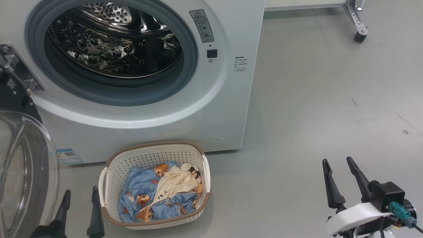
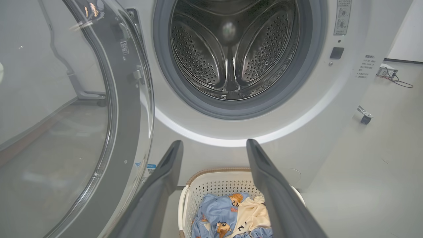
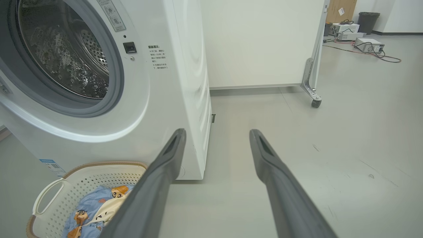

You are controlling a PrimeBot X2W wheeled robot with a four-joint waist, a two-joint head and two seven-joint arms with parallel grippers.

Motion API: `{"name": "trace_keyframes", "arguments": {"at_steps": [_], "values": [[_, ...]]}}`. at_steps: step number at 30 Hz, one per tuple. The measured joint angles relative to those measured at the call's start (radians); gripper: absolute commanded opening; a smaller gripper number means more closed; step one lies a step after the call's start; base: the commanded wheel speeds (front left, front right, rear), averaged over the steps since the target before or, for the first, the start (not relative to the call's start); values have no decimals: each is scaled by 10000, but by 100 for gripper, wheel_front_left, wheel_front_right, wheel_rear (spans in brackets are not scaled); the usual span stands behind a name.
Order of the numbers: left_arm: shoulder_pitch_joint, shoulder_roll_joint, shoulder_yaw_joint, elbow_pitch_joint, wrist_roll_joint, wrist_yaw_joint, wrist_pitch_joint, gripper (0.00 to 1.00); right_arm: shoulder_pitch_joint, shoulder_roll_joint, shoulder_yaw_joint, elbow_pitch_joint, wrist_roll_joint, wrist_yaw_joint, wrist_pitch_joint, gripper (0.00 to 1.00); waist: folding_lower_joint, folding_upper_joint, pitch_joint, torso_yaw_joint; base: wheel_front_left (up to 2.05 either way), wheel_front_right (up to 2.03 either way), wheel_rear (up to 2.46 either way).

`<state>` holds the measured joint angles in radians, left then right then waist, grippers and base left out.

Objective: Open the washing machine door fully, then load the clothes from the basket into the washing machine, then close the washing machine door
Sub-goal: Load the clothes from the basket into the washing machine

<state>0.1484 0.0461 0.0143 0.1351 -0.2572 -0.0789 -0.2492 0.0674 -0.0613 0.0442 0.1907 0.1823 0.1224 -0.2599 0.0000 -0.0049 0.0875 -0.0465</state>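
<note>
The white washing machine [image 1: 231, 109] stands with its steel drum [image 1: 115, 43] exposed. Its door [image 1: 23, 172], glass bowl and dark rim, hangs swung out at the far left; in the left wrist view the door [image 2: 66, 132] fills the left side. On the floor before the machine sits the cream basket [image 1: 112, 172] holding blue printed clothes [image 1: 142, 195] and a cream piece [image 1: 175, 181]. My left gripper [image 1: 81, 195] is open, just left of the basket, fingers empty. My right gripper [image 1: 338, 165] is open over bare floor, well right of the basket.
A white partition panel on castor feet [image 3: 315, 102] stands behind and right of the machine. Boxes and cables [image 3: 370, 46] lie on the floor far back right. Grey floor stretches wide to the right of the washer.
</note>
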Motion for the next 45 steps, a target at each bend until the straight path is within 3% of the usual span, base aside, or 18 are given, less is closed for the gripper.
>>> {"name": "trace_keyframes", "arguments": {"at_steps": [22, 38, 45], "values": [[-133, 0, -372, 127, 46, -96, 0, 100, -250, 48, 221, -153, 4, 0, 0, 100, 0, 0, 606, -132, 3, -3, 0], [-2034, 21, -1053, 1377, 265, -263, 788, 100, -1369, 63, 665, -564, 4, 0, 0, 100, 0, 0, 2499, -510, 0, 0, 0], [-3303, 347, -1095, 2234, 263, -330, 1515, 100, -2087, 71, 671, -790, 4, 0, 0, 100, 0, 0, 3610, -748, 0, 0, 0]]}}
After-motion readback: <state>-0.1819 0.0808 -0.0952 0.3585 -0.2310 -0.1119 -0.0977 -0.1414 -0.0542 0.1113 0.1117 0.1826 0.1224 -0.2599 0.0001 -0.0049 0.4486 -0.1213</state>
